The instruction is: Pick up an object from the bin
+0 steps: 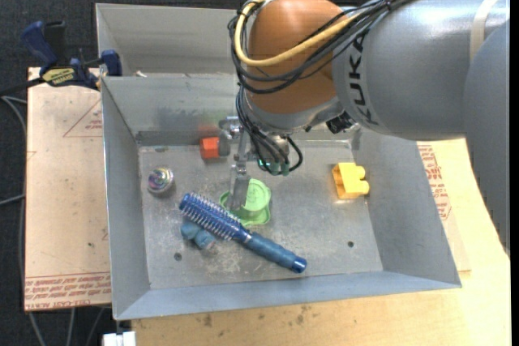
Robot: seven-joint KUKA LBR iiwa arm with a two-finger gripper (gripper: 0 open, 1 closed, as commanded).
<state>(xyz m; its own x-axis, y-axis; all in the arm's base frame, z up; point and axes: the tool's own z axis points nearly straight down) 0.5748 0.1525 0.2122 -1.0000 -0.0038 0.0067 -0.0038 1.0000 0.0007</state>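
Camera view: the gripper (pixel 242 189) hangs low over the middle of the bin (pixel 122 174), right above a small green cup (pixel 258 205) that lies just beside the head of a blue hairbrush (pixel 237 229). Whether it is spread or closed I cannot tell. 1 orange block (pixel 211 147) sits behind it and 1 yellow block (pixel 350 180) lies well to its right.

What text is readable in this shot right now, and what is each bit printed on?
"KUK": on the arm, by its wrist end, reading up its side; the rest of the word is behind cables.
Brush, green cup, yellow block, orange block, silver knob: no text to be seen on any.
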